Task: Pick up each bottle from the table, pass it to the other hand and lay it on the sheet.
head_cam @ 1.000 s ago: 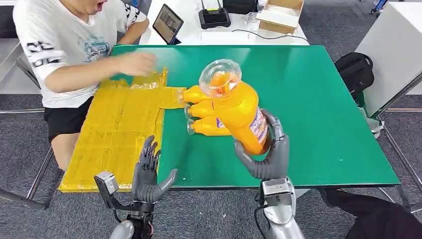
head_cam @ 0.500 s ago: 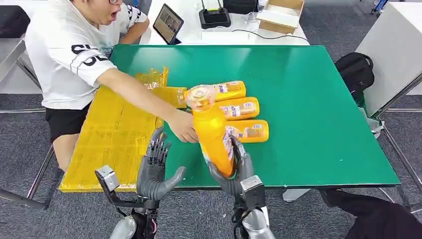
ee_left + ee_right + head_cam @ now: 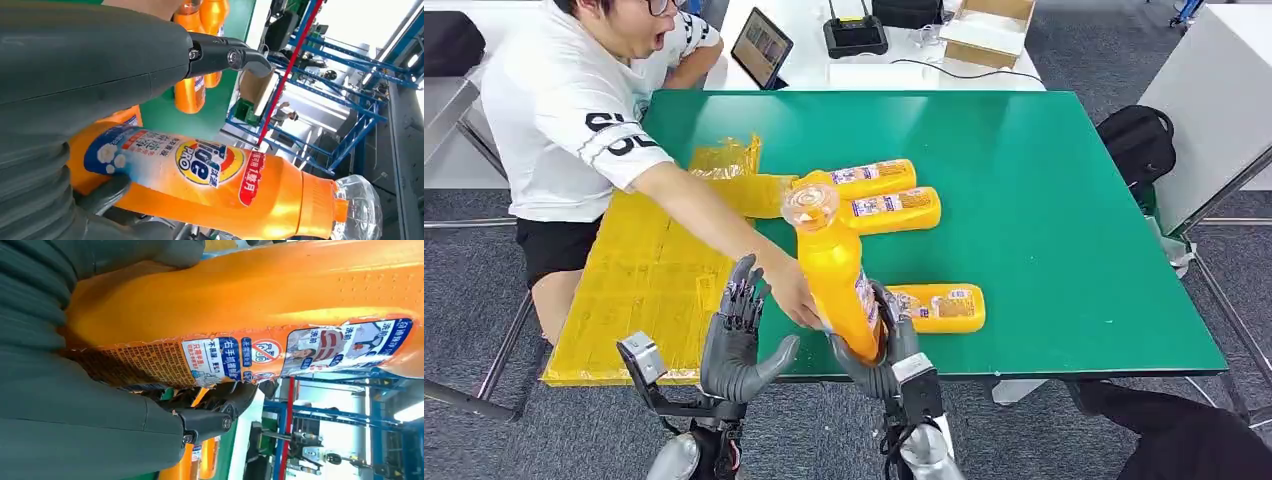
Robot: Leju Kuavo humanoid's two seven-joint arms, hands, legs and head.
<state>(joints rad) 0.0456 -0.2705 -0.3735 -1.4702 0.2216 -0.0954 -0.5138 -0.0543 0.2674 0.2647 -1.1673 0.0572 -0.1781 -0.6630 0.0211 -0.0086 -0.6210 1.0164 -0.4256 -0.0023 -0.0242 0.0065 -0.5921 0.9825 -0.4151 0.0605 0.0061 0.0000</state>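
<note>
My right hand (image 3: 886, 352) grips an orange bottle (image 3: 839, 275) by its base and holds it upright near the table's front edge, its clear cap (image 3: 809, 205) on top. The right wrist view has the same bottle (image 3: 260, 300) lying across that hand (image 3: 75, 410). My left hand (image 3: 736, 345) stands just left of it, fingers spread, holding nothing. The left wrist view looks past the left hand (image 3: 90, 65) at the bottle (image 3: 210, 185). Three more orange bottles lie on the green table (image 3: 1064, 200): two side by side (image 3: 886, 194) and one (image 3: 942, 307) by the front edge. The yellow sheet (image 3: 649, 270) covers the table's left part.
A person sits at the table's left side, their arm stretched over the sheet and their hand (image 3: 792, 290) between my left hand and the held bottle. Behind the table stand a tablet (image 3: 760, 46), a black device (image 3: 854, 36) and a cardboard box (image 3: 986, 30). A black bag (image 3: 1136, 140) lies right.
My right hand has carried the bottle left and nearer, beside my left hand, which rose slightly. The person's arm reached across from the sheet. One lying bottle now lies nearer the front edge.
</note>
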